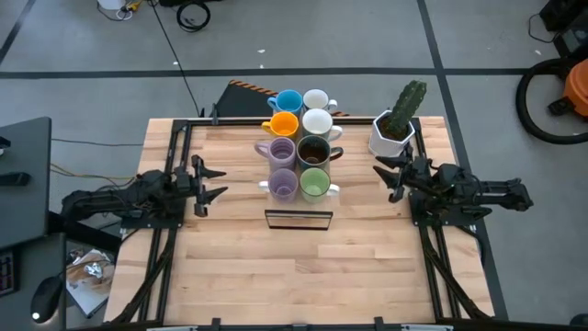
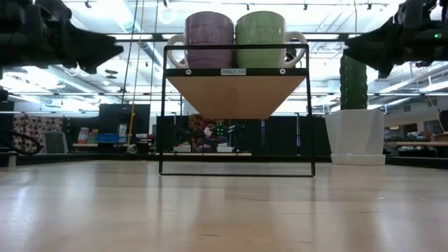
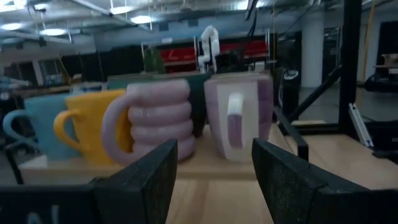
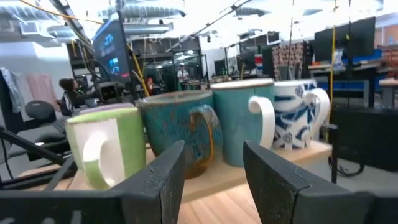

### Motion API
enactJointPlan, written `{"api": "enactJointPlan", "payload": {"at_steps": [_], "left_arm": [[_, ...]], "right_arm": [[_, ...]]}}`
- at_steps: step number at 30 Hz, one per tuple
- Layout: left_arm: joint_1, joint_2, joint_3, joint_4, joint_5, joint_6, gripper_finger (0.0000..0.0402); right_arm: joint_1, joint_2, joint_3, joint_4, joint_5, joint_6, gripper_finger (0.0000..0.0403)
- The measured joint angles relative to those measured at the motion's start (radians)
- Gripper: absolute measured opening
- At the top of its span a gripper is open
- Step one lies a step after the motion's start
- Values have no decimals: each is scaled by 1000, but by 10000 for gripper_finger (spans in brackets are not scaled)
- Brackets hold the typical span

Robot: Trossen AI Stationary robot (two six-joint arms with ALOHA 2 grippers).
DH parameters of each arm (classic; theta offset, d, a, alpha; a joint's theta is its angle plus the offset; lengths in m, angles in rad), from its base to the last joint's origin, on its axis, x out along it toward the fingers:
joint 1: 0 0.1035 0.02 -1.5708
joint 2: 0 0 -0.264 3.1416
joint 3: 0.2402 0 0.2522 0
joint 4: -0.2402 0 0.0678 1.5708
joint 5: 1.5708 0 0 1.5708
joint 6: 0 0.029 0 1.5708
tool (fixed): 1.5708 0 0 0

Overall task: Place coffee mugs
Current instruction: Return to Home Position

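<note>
Eight mugs stand on their bases in two rows on a raised wooden shelf (image 1: 299, 204) in a black wire frame. The far pair is light blue (image 1: 288, 101) and white (image 1: 315, 99), then orange (image 1: 283, 124) and white (image 1: 317, 122), then lavender (image 1: 280, 150) and dark brown (image 1: 313, 151). Nearest are lavender (image 1: 283, 185) and green (image 1: 314, 183). My left gripper (image 1: 213, 184) hovers open left of the shelf, facing the lavender mugs (image 3: 239, 115). My right gripper (image 1: 390, 175) hovers open right of it, facing the dark brown mug.
A white hexagonal pot with a green cactus (image 1: 395, 129) stands at the table's far right, just beyond my right gripper. The shelf's black frame (image 2: 236, 168) stands on the table's middle. Bare wood lies between the shelf and the near edge (image 1: 303, 276).
</note>
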Motion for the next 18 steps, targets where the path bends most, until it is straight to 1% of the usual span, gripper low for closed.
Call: {"api": "enactJointPlan", "payload": {"at_steps": [3, 6, 11, 13, 15, 18], "left_arm": [[-23, -15, 0, 14, -33, 31, 212], [-44, -24, 0, 19, -63, 36, 202], [-73, -23, 0, 13, -67, 35, 180], [-86, -23, 0, 14, -68, 38, 172], [-97, -23, 0, 19, -90, 51, 165], [-109, -23, 0, 39, -120, 62, 153]], "right_arm": [[-12, 0, -27, 16, -8, 14, 167], [-20, 0, -64, 79, -29, 14, 167], [-32, 3, -63, 92, -42, 29, 167], [-35, 3, -63, 92, -63, 20, 167], [-39, 3, -63, 86, -84, 12, 167], [-45, 3, -63, 87, -81, 14, 167]]}}
